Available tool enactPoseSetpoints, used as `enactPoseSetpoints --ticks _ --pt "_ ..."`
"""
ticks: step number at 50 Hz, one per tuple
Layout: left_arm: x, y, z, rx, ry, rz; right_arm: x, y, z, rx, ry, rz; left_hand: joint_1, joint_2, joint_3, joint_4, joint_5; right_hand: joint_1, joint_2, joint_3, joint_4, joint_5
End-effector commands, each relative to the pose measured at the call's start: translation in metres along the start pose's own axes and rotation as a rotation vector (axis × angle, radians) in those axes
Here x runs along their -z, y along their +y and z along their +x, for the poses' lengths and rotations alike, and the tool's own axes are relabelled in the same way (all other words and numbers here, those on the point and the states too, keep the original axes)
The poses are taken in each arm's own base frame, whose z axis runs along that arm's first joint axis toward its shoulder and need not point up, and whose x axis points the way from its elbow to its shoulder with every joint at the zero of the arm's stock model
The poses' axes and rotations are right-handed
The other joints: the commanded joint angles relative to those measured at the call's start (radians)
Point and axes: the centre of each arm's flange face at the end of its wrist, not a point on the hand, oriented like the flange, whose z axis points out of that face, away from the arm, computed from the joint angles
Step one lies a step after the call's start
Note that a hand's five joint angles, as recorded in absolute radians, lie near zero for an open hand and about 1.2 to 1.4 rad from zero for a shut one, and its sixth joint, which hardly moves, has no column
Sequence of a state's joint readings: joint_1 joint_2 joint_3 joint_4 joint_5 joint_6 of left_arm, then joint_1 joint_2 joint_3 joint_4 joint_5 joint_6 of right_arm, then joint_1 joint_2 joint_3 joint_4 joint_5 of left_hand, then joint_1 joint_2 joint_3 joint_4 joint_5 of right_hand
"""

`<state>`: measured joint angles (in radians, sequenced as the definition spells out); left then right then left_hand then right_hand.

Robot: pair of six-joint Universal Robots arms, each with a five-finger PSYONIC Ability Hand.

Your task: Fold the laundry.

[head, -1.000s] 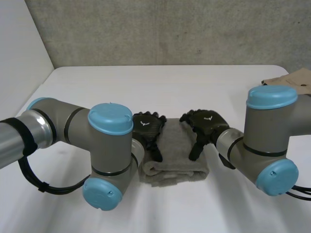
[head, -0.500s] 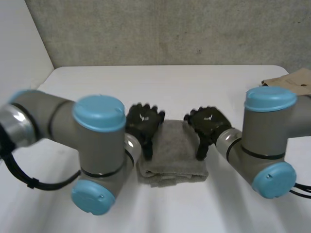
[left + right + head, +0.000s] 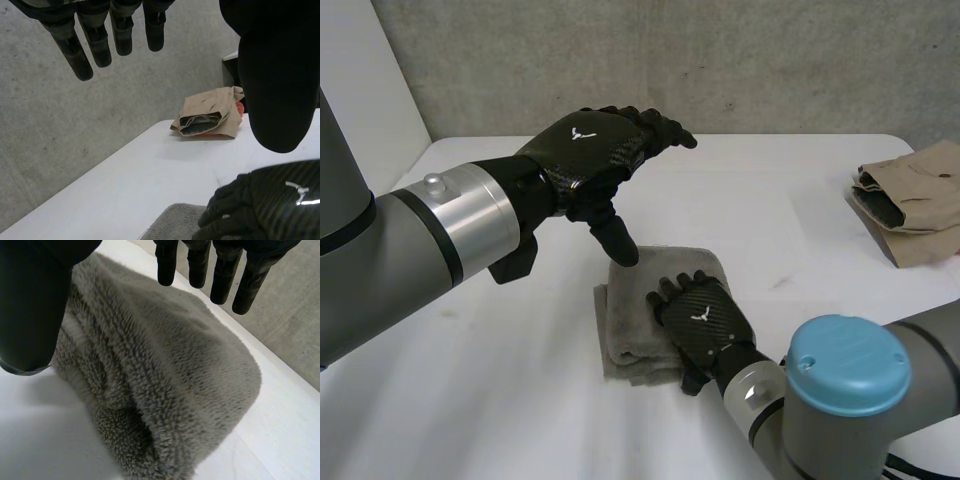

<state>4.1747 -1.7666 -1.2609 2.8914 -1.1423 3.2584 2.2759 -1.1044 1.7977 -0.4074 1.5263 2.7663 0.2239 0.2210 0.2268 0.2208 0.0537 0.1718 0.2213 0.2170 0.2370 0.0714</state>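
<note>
**A:** Two hands, one towel. What is each doing?

**B:** The right hand (image 3: pixel 705 318) is lying palm-down on the grey towel (image 3: pixel 625 320), over its 4 o'clock part. Its fingers (image 3: pixel 239 284) are straight and slightly apart, gripping nothing. I'm guessing it is pressing the bundle flat so the folds are not springing open.

**A:** And the other?

**B:** The left hand (image 3: pixel 590 150) is hanging in the air off the towel's 11 o'clock side. Its fingers (image 3: pixel 82 52) are stretched out and spread, the thumb is pointing down toward the cloth, and it is empty. It seems to be holding off so as not to drag the fabric.

**A:** Where is the towel sitting?

**B:** It is lying folded into a thick pad on the white table (image 3: pixel 770 190), at 6 o'clock from the table's middle. A tan folded garment (image 3: pixel 915 200) is lying well apart at 3 o'clock, probably set aside as finished laundry.

**A:** So this fold is nearing its end?

**B:** I'm judging so.
</note>
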Motion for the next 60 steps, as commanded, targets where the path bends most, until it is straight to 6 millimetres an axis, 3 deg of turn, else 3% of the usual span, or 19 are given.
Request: enactPoseSetpoints --ticks 1,17,28,32,37,40,47,59,60 --pt "-0.002 0.004 0.000 0.000 -0.005 -0.010 -0.015 0.010 -0.004 0.031 0.009 0.023 0.019 0.022 0.016 0.022 0.015 0.003 -0.047 -0.042 -0.062 -0.071" --pt "-0.003 0.008 0.000 0.007 -0.005 -0.018 -0.038 0.016 -0.004 0.084 0.024 0.036 0.010 0.013 0.007 0.013 0.006 0.151 0.101 0.106 0.086 0.077" --pt "-0.003 0.008 0.000 0.014 -0.007 -0.018 -0.049 0.006 0.001 0.088 0.045 0.072 0.010 0.013 0.007 0.013 0.006 0.295 0.245 0.249 0.229 0.220" --pt "-0.003 0.007 -0.001 0.021 -0.010 -0.017 -0.056 0.010 0.002 0.087 0.046 0.068 0.010 0.013 0.007 0.013 0.006 0.497 0.447 0.452 0.432 0.423" --pt "-0.003 0.007 -0.002 0.024 -0.012 -0.017 -0.061 0.009 0.004 0.086 0.056 0.075 0.010 0.013 0.007 0.013 0.006 1.022 0.973 0.977 0.957 0.948" --pt "-0.003 0.007 -0.002 0.025 -0.012 -0.018 -0.062 0.004 0.009 0.081 0.068 0.088 0.010 0.013 0.007 0.013 0.006 1.043 0.994 0.998 0.978 0.969" --pt "-0.003 0.007 -0.002 0.026 -0.012 -0.017 -0.066 -0.008 0.070 0.059 0.199 0.105 0.010 0.013 0.007 0.013 0.006 1.216 1.167 1.171 1.151 1.142" --pt "-0.003 0.008 -0.003 0.027 -0.013 -0.020 -0.063 0.023 0.172 0.122 0.237 0.022 0.010 0.013 0.007 0.013 0.006 1.224 1.175 1.179 1.159 1.150" --pt "-0.003 0.008 -0.003 0.027 -0.013 -0.020 -0.063 0.025 0.189 0.164 0.253 0.020 0.010 0.013 0.007 0.013 0.006 1.224 1.175 1.179 1.159 1.150"
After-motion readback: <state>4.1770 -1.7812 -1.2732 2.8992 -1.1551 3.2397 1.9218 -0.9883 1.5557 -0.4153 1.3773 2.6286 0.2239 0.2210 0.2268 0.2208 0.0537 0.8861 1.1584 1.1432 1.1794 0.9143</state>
